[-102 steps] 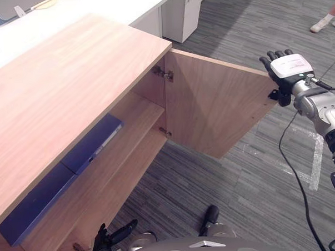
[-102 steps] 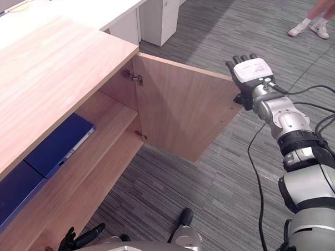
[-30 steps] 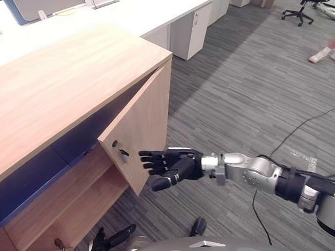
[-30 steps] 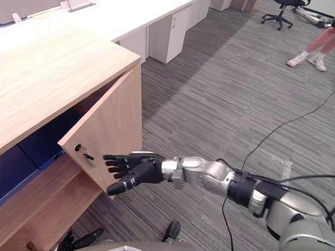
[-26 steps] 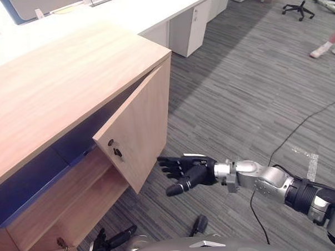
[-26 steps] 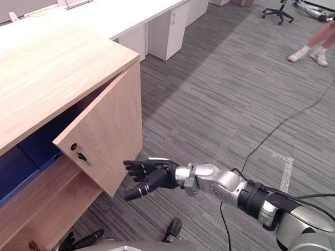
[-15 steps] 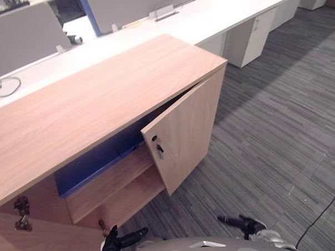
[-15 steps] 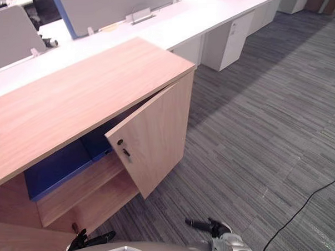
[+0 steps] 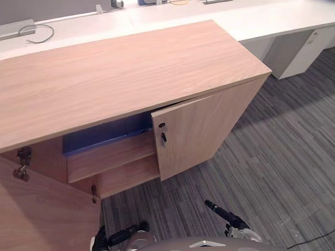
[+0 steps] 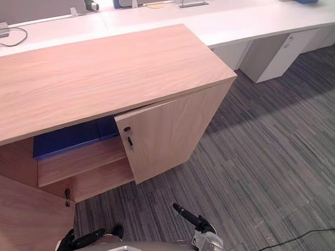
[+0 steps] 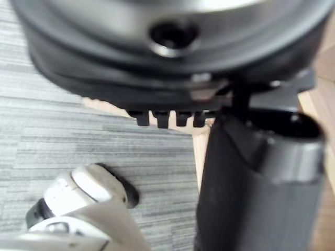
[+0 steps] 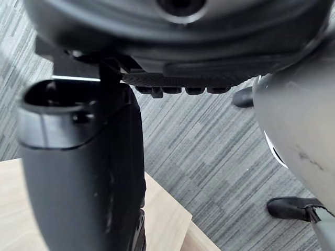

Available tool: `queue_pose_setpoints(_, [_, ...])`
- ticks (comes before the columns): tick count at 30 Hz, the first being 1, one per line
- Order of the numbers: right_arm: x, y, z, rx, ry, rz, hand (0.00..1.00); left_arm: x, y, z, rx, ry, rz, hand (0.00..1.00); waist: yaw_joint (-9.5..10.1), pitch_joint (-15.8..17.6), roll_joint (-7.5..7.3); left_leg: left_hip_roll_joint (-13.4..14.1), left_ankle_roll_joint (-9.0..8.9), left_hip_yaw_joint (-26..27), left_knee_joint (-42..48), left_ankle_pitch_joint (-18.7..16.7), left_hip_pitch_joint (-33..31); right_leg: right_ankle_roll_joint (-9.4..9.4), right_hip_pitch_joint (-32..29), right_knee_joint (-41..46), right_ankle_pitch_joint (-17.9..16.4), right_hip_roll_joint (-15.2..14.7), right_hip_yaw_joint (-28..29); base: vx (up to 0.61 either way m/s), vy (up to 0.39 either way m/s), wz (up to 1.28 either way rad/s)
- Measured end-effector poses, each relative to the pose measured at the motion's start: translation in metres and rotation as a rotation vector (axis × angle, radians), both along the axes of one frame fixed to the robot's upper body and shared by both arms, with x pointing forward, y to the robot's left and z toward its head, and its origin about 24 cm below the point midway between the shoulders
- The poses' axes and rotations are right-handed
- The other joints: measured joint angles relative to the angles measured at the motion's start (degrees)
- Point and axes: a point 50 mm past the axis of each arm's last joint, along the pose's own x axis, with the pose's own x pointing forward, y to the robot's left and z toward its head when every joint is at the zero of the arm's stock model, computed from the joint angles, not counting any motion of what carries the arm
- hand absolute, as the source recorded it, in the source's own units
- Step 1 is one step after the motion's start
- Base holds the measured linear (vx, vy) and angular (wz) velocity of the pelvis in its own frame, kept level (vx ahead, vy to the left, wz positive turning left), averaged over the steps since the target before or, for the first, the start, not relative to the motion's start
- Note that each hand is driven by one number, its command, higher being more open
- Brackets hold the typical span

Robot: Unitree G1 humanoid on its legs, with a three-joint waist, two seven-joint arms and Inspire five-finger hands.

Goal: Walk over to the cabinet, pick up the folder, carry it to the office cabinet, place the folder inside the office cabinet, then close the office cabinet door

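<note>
Low at the near edge of the left eye view, the left hand and the right hand hang over the floor, fingers loosely straight and spread, holding nothing. Under them runs grey striped carpet.

Just beyond stands the wooden office cabinet. Its left door is swung wide open toward the camera, hinges showing. Its right door stands ajar, a small way off its frame, with a key in the lock near its free edge. Between the two doors the inside is open to view. The blue folder lies flat on the upper shelf, partly tucked under the top's overhang, with a bare lower shelf beneath it.

The cabinet's top is a broad pale wood-grain board. Behind it runs a long white desk with a loose grey cable and, under its right end, a white drawer pedestal – grey partition screens rise behind the desk.
</note>
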Motion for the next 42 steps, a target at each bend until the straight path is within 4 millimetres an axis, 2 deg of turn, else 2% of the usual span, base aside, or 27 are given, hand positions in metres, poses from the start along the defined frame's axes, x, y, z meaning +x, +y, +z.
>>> queue_pose_setpoints(6, [-0.012, -0.003, -0.002, -0.006, 0.024, -0.054, 1.00, -0.002, 0.002, 0.000, -0.012, -0.004, 0.037, 1.00, -0.45, -0.1, 0.00, 0.8, -1.81, -3.8, -1.9, 2.8, -2.0, -0.01, 1.4, -0.6, -0.1, 1.4, -6.6, -0.07, -0.037, 0.60])
queue_pose_setpoints(8, [-0.012, -0.003, -0.002, -0.007, 0.027, -0.080, 1.00, 0.001, 0.003, 0.001, -0.011, -0.017, 0.051, 1.00, -0.64, 0.3, -0.38, -0.1, -0.74, -1.4, -1.8, 6.1, -4.4, -0.58, 1.6, 0.2, -0.5, 0.8, -9.8, -0.07, 0.021, 0.88])
queue_pose_setpoints(9, [-0.013, -0.003, -0.002, -0.003, 0.027, -0.101, 1.00, 0.004, 0.005, 0.002, -0.005, -0.031, 0.053, 1.00, -0.61, 0.9, -0.70, -0.2, 1.06, 3.3, -1.7, 7.8, -5.4, -0.61, 1.7, 0.6, -0.5, -0.1, -11.5, -0.06, 0.053, 0.80])
queue_pose_setpoints(10, [-0.013, -0.004, -0.002, -0.002, 0.028, -0.114, 1.00, 0.007, 0.007, 0.003, 0.001, -0.038, 0.054, 1.00, -0.59, 1.3, -0.66, 0.1, 2.90, 8.3, -1.5, 7.7, -6.0, -0.67, 1.7, 0.9, -0.3, -0.5, -12.7, -0.08, 0.062, 0.79])
queue_pose_setpoints(11, [-0.011, -0.003, -0.002, 0.000, 0.024, -0.134, 1.00, 0.011, 0.009, 0.004, 0.004, -0.057, 0.078, 1.00, -0.52, 2.7, -0.77, 2.3, 5.86, 19.6, 1.0, 6.0, -7.0, -0.53, 2.3, 1.9, -0.1, -1.0, -14.7, -0.11, 0.036, 0.94])
queue_pose_setpoints(12, [-0.007, -0.006, -0.001, -0.003, 0.015, -0.159, 1.00, 0.012, 0.011, 0.005, 0.012, -0.070, 0.111, 1.00, -0.69, 3.7, 0.40, 5.1, 8.45, 29.1, 4.1, 4.5, -8.8, -0.43, 3.6, 2.0, -0.1, -0.7, -17.6, -0.12, 0.000, 1.06])
queue_pose_setpoints(13, [-0.009, -0.007, -0.001, -0.005, 0.020, -0.173, 1.00, 0.013, 0.010, 0.005, 0.011, -0.075, 0.117, 1.00, -1.22, 3.7, 0.47, 5.5, 8.94, 32.0, 4.4, 3.7, -9.1, -0.39, 3.9, 1.7, 0.0, -0.9, -18.9, -0.17, 0.039, 1.31])
queue_pose_setpoints(14, [-0.010, -0.008, -0.002, -0.006, 0.029, -0.193, 1.00, 0.014, 0.010, 0.006, 0.014, -0.082, 0.112, 1.00, -1.99, 3.7, -1.17, 6.2, 8.81, 37.7, 5.2, 2.8, -9.4, -0.04, 4.9, 0.2, 0.3, -2.7, -22.3, -0.13, 0.088, 1.15])
queue_pose_setpoints(15, [-0.011, -0.011, -0.002, -0.016, 0.036, -0.208, 1.00, 0.017, 0.010, 0.006, 0.009, -0.090, 0.125, 1.00, -1.74, 4.3, -0.24, 8.7, 9.24, 44.6, 11.6, 2.3, -11.1, 0.26, 4.9, 1.2, 0.4, -4.0, -24.3, -0.11, 0.140, 1.00])
queue_pose_setpoints(16, [-0.010, -0.015, -0.001, -0.028, 0.029, -0.220, 1.00, 0.016, 0.008, 0.006, 0.003, -0.091, 0.138, 1.00, -1.56, 4.4, 0.44, 9.8, 9.86, 47.6, 16.0, 2.1, -11.6, 0.60, 4.9, 2.2, 0.2, -4.5, -25.2, -0.01, 0.150, 0.89])
queue_pose_setpoints(17, [-0.011, -0.028, 0.002, -0.057, 0.014, -0.247, 1.00, 0.013, 0.003, 0.004, -0.007, -0.084, 0.149, 1.00, -1.69, 3.9, 3.11, 10.5, 9.92, 51.3, 18.5, 0.1, -11.8, 1.53, 4.9, 4.2, -0.8, -4.2, -26.7, 0.00, 0.169, 1.12])
queue_pose_setpoints(18, [-0.014, -0.031, 0.002, -0.053, 0.021, -0.279, 1.00, 0.015, 0.002, 0.005, -0.013, -0.093, 0.145, 1.00, -1.99, 4.1, 3.53, 7.6, 11.59, 49.3, 16.0, 0.9, -12.9, 0.37, 4.4, 4.5, -2.0, -4.6, -26.7, -0.02, 0.172, 1.31])
queue_pose_setpoints(19, [-0.018, -0.031, 0.001, -0.049, 0.029, -0.296, 1.00, 0.017, 0.002, 0.005, -0.013, -0.100, 0.145, 1.00, -2.36, 4.1, 3.64, 5.4, 13.10, 48.7, 12.6, 1.9, -12.8, -0.04, 4.3, 3.3, -2.1, -4.5, -26.7, -0.04, 0.167, 1.65])
queue_pose_setpoints(20, [-0.021, -0.027, 0.000, -0.035, 0.037, -0.319, 1.00, 0.025, 0.002, 0.006, -0.016, -0.115, 0.156, 1.00, -3.81, 3.3, 1.64, 3.8, 13.49, 55.2, 8.8, -1.3, -11.5, -0.29, 5.0, -1.3, -1.2, -4.4, -27.1, 0.00, 0.128, 1.75])
queue_pose_setpoints(21, [-0.022, -0.021, -0.002, -0.022, 0.039, -0.334, 1.00, 0.022, 0.010, 0.007, -0.005, -0.107, 0.187, 1.00, -3.57, 3.4, 0.94, 6.5, 14.73, 63.0, 15.2, -2.4, -11.0, 0.78, 5.8, -2.0, 2.2, -5.8, -29.8, 0.08, 0.124, 1.60])
queue_pose_setpoints(22, [-0.024, -0.022, -0.002, -0.033, 0.052, -0.332, 1.00, 0.020, 0.009, 0.006, -0.010, -0.100, 0.196, 1.00, -3.27, 3.7, 1.81, 8.2, 12.76, 64.4, 16.9, -2.9, -10.0, 1.91, 6.6, -1.2, 2.4, -5.4, -31.2, 0.11, 0.101, 1.43])
queue_pose_setpoints(23, [-0.022, -0.030, 0.000, -0.054, 0.050, -0.346, 1.00, 0.021, 0.004, 0.005, -0.021, -0.098, 0.206, 1.00, -3.54, 4.9, 2.63, 6.5, 12.82, 63.4, 16.0, -2.6, -9.7, 2.21, 7.4, 1.4, 2.1, -6.6, -34.2, 0.11, 0.155, 1.04])
queue_pose_setpoints(25, [-0.027, -0.030, -0.001, -0.046, 0.066, -0.391, 1.00, 0.015, 0.000, 0.003, -0.033, -0.085, 0.217, 1.00, -3.04, 4.8, 2.53, 2.7, 13.47, 60.6, 10.8, -0.5, -8.7, -0.29, 7.7, 1.9, 0.9, -7.2, -36.2, 0.04, 0.158, 1.03])
queue_pose_setpoints(26, [-0.028, -0.025, -0.002, -0.032, 0.072, -0.394, 1.00, 0.008, 0.001, 0.002, -0.033, -0.075, 0.245, 1.00, -3.47, 4.4, 1.89, -0.3, 13.70, 59.0, 7.1, 1.0, -8.3, -0.35, 8.7, -0.2, 0.9, -6.9, -37.9, 0.00, 0.094, 0.89])
queue_pose_setpoints(27, [-0.029, -0.024, -0.003, -0.030, 0.074, -0.391, 1.00, 0.006, 0.001, 0.002, -0.036, -0.068, 0.248, 1.00, -3.68, 4.1, 1.43, -1.7, 13.81, 58.1, 5.0, 1.7, -7.7, 0.30, 9.5, -1.1, 1.4, -6.9, -39.0, -0.04, 0.097, 0.90])
queue_pose_setpoints(28, [-0.030, -0.028, -0.002, -0.040, 0.076, -0.400, 1.00, 0.006, -0.001, 0.001, -0.041, -0.064, 0.235, 1.00, -3.35, 3.9, 2.17, -4.3, 13.46, 56.5, -0.1, 3.8, -6.2, 0.06, 9.9, -0.5, 1.4, -7.6, -40.6, -0.04, 0.097, 0.70])
queue_pose_setpoints(30, [-0.034, -0.037, -0.001, -0.058, 0.078, -0.410, 1.00, 0.004, -0.010, -0.001, -0.060, -0.050, 0.204, 1.00, -3.54, 3.9, 3.80, -7.3, 13.60, 54.3, -7.7, 6.7, -3.2, -1.09, 11.0, 0.6, 1.1, -7.9, -42.7, -0.06, 0.092, 0.71])
queue_pose_setpoints(31, [-0.033, -0.041, 0.000, -0.071, 0.072, -0.412, 1.00, 0.005, -0.012, -0.001, -0.060, -0.041, 0.161, 1.00, -3.55, 4.1, 4.37, -8.2, 13.78, 53.1, -7.7, 6.6, -2.9, -1.71, 12.1, 1.5, 0.8, -8.5, -44.3, -0.05, 0.034, 0.65])
queue_pose_setpoints(35, [-0.034, -0.044, 0.001, -0.076, 0.071, -0.409, 1.00, 0.007, -0.014, -0.001, -0.074, -0.043, 0.119, 1.00, -3.49, 3.9, 4.64, -10.1, 14.31, 50.2, -7.7, 6.2, -2.9, -3.06, 13.5, 3.8, 0.0, -9.9, -47.4, -0.02, 0.042, 0.50])
queue_pose_setpoints(40, [-0.032, -0.043, 0.001, -0.071, 0.062, -0.397, 1.00, 0.010, -0.010, 0.000, -0.067, -0.043, 0.057, 1.00, -3.54, 3.8, 3.70, -12.3, 15.43, 47.9, -7.7, 5.4, -2.8, -3.48, 13.9, 8.9, -0.1, -13.1, -47.8, 0.03, 0.055, 0.33])
queue_pose_setpoints(41, [-0.034, -0.043, 0.001, -0.070, 0.060, -0.393, 1.00, 0.011, -0.009, 0.000, -0.063, -0.040, 0.031, 1.00, -3.61, 3.6, 3.34, -12.7, 15.66, 46.6, -7.7, 5.2, -2.6, -4.13, 13.3, 13.3, 0.2, -14.9, -45.4, 0.08, 0.068, 0.53])
queue_pose_setpoints(42, [-0.030, -0.046, 0.003, -0.073, 0.027, -0.387, 1.00, 0.013, -0.007, 0.001, -0.049, -0.036, -0.007, 1.00, -3.76, 3.6, 3.47, -12.5, 15.33, 44.5, -7.6, 5.6, -2.0, -5.87, 10.7, 18.9, -0.2, -15.8, -37.3, 0.07, 0.058, 0.57])
